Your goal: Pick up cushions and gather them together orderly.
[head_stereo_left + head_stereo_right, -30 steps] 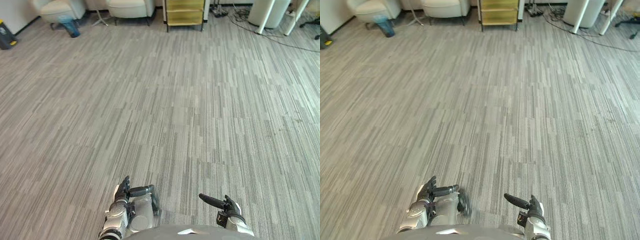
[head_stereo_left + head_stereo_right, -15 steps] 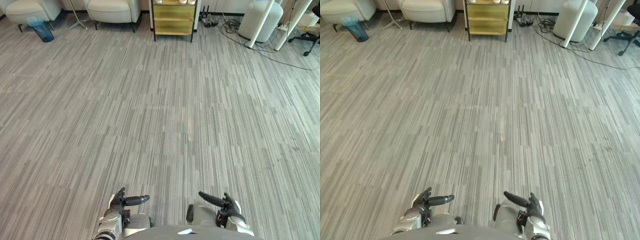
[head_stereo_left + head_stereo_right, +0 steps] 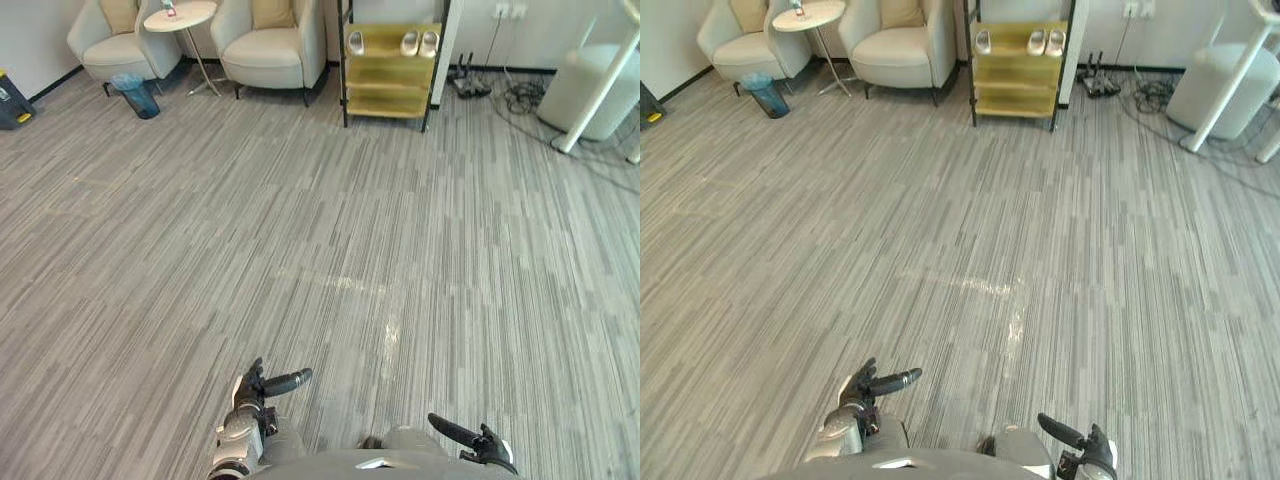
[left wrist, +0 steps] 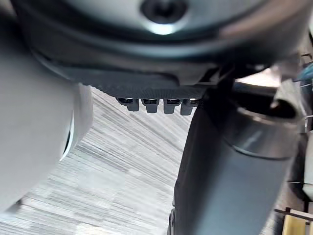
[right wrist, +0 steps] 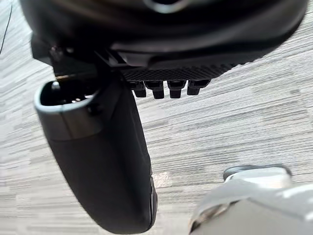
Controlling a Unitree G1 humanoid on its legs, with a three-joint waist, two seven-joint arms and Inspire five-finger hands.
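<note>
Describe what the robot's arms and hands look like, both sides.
The left arm is silver-grey, built of rounded metal segments, and ends in a dark hand. The left hand and right hand are both black, with slim fingers that have blocky, ribbed tips. Beside them is a much thicker, smooth, rounded thumb.

Tan cushions (image 3: 272, 10) on the two armchairs (image 3: 270, 50), tops beyond the view's upper edge.

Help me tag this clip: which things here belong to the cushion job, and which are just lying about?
Job: left cushion, on left armchair; right cushion, on right armchair.
Lying about: side table, bin, shelf, shoes, cables.
</note>
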